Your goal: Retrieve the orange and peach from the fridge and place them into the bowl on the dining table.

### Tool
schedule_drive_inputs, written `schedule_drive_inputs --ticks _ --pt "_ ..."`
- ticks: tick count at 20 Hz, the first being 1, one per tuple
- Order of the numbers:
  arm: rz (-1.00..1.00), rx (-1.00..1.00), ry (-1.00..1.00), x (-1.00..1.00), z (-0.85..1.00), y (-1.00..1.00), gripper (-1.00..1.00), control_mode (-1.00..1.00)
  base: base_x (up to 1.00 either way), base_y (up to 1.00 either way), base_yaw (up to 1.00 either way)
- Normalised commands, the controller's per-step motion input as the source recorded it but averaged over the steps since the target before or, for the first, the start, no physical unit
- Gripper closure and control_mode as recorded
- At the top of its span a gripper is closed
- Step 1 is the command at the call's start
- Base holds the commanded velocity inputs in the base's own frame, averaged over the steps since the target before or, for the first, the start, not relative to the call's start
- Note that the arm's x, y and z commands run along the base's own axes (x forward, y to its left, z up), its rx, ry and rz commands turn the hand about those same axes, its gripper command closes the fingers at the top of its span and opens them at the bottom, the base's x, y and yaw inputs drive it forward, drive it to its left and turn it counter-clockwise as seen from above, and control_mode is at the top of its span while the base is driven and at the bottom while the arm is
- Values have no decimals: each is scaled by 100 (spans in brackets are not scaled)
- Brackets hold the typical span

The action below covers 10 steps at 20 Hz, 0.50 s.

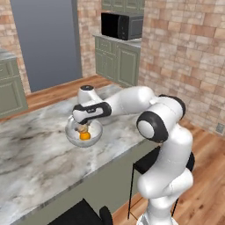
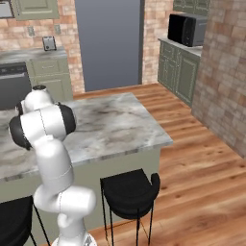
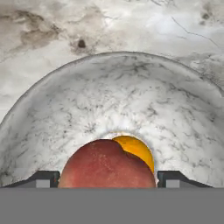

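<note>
We see the dining table [image 1: 39,154], a long marble-topped island, in a brick-walled kitchen with a wood floor, green cabinets [image 1: 116,61] and a black microwave [image 1: 121,25] on the far counter. A black stool [image 2: 129,192] stands at the table's near side. The bowl [image 1: 70,136] sits on the marble with the orange [image 1: 85,136] inside. In the hand view the peach [image 3: 107,166] lies between the fingers of the gripper [image 1: 82,128], just over the orange [image 3: 136,149]. The fingers grasp the peach.

Brick walls [image 2: 226,72], wood floor [image 2: 202,192] (warm) — green cabinets [image 1: 116,61]
</note>
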Motion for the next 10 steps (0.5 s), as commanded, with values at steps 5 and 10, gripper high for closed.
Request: schedule_drive_inputs --ticks 5,10 --pt "-10 0 -4 -89 69 -5 -100 -100 0 0 0" --pt "-15 1 -2 -97 94 -54 -100 -100 0 0 0"
